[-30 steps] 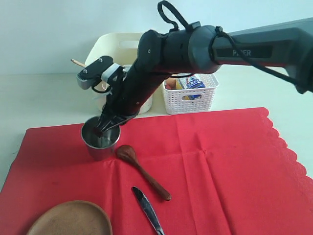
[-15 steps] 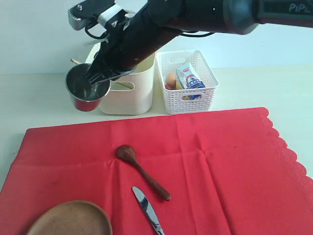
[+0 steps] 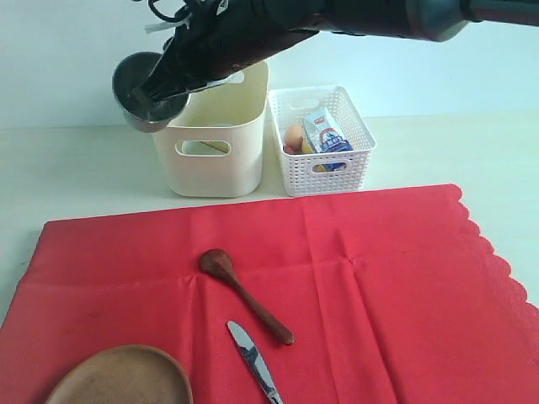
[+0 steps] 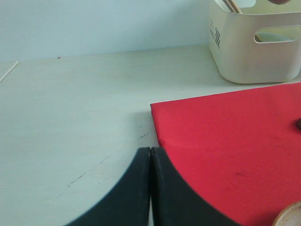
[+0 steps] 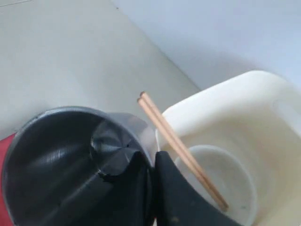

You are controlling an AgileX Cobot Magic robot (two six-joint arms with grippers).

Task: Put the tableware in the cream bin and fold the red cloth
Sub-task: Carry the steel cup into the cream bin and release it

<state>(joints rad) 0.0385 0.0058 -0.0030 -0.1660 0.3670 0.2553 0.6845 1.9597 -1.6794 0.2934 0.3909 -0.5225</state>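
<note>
Three pieces of tableware lie on the red cloth (image 3: 379, 286) in front of the cream bin (image 3: 210, 160): farthest from the bin the brown wooden plate (image 3: 118, 376), partly cut off by the edge of the exterior view; closer to it the metal knife (image 3: 253, 359); closer again the dark wooden spoon (image 3: 246, 295), its bowl end toward the bin; the left gripper (image 4: 150, 160) hangs low, well in front of the bin, over the cloth's edge and the bare table, its fingers pressed together with nothing between them; inside the bin sit the pale bowl (image 5: 235, 188) and two chopsticks (image 5: 181, 150) leaning up over its rim; just right of the bin stands a white lattice basket (image 3: 333, 178) with an egg (image 3: 294, 136) and a small carton (image 3: 324, 135); raised at the bin's upper left corner, the right gripper (image 5: 153, 160) pinches the steel cup (image 3: 139, 97) by its rim, one finger inside, one outside, the cup tilted.
</note>
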